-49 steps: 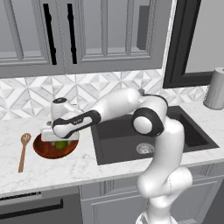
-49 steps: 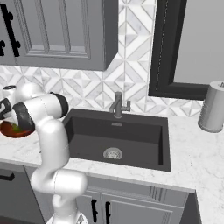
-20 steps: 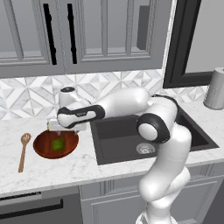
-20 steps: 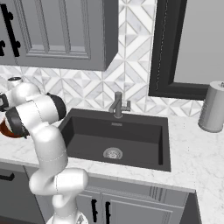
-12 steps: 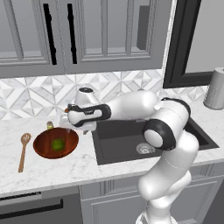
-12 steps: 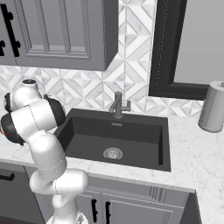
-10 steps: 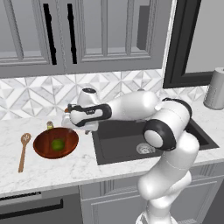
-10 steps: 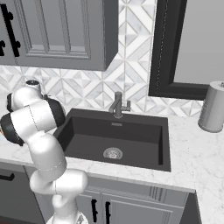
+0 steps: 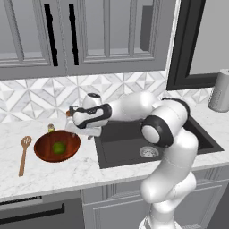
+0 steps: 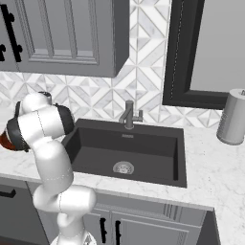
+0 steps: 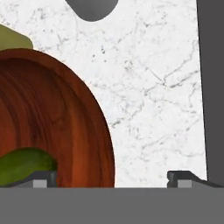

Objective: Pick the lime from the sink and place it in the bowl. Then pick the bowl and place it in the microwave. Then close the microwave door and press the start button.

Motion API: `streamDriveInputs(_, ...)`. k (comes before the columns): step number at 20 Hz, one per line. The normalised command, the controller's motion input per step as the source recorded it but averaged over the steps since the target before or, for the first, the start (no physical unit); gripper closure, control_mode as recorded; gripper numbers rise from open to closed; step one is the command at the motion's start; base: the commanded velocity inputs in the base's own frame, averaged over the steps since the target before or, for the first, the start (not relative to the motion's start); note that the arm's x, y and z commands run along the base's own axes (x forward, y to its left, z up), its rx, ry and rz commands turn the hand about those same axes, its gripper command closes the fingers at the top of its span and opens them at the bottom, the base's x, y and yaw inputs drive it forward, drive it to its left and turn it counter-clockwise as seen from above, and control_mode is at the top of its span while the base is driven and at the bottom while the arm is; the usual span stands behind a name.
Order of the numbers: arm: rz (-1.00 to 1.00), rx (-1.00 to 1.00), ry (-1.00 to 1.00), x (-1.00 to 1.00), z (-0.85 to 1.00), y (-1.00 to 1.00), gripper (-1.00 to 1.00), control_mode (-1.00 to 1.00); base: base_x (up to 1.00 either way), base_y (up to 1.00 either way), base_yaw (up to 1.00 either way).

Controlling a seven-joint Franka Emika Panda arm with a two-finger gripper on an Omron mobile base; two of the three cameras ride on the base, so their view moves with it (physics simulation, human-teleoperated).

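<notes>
The reddish-brown bowl [image 9: 57, 146] stands on the marble counter left of the sink [image 9: 134, 147], and the green lime [image 9: 58, 148] lies inside it. My gripper [image 9: 79, 132] hangs open and empty over the bowl's right rim, pointing down. In the hand view the bowl [image 11: 52, 113] takes up the left side with the lime [image 11: 22, 166] at the bottom left. The gripper [image 11: 113, 179] straddles the rim there, one tip over the bowl and one over the counter. The dark sink [image 10: 129, 153] holds a silver drain. The microwave and its door are out of view.
A light wooden spoon [image 9: 23, 154] lies left of the bowl, and a small jar [image 9: 51, 128] stands behind it. The faucet [image 10: 128, 115] rises behind the basin. A paper towel roll [image 9: 220, 89] stands at the far right. Grey cabinets hang above.
The hand has risen from above the bowl and swung right toward the sink's edge. The lime stays in the bowl. The jaws stayed open.
</notes>
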Motion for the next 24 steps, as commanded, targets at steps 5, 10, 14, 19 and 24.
streamDriveInputs(5,0.0,0.0,0.15,0.31,-0.23,0.34,-1.0,-1.0,0.0,0.0,0.0)
streamDriveInputs(10,0.0,0.0,0.02,0.05,-0.22,0.31,-1.0,-1.0,0.0,0.0,0.0)
streamDriveInputs(14,0.0,0.01,0.0,0.0,-0.34,0.11,-1.0,-1.0,0.0,0.0,0.0)
streamDriveInputs(19,0.0,0.09,0.0,0.0,-0.31,0.0,1.0,-1.0,0.0,0.0,0.0)
streamDriveInputs(24,0.0,0.08,-0.02,-0.04,-0.16,0.0,1.0,-1.0,0.0,0.0,0.0)
